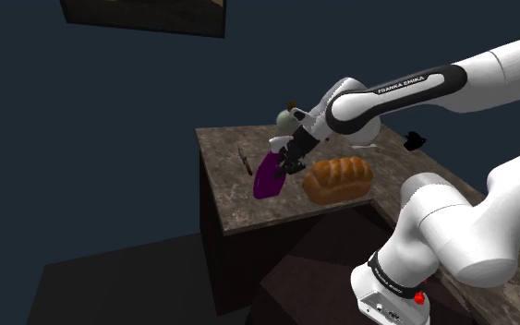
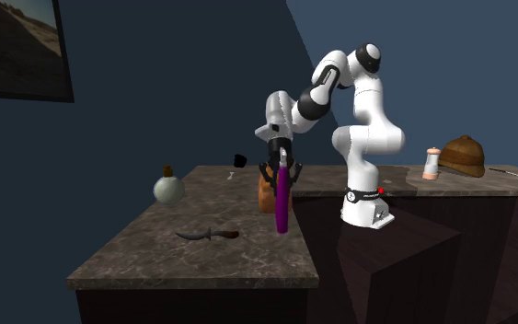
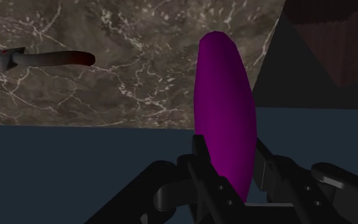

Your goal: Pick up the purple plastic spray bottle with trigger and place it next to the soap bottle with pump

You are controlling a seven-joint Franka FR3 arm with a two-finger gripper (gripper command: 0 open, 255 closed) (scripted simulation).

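Gripper (image 3: 229, 156): narrow, clamped on purple spray bottle (image 3: 222, 89).
Position: upright, centre of second exterior view, over marbled counter (image 2: 155, 248).

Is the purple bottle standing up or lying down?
Standing up: the purple bottle points straight up and down, clasped at its top by the gripper.

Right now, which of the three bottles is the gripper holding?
The purple bottle, clasped in the gripper. The round stoppered flask and the pale pump bottle stand on their own, well apart from it.
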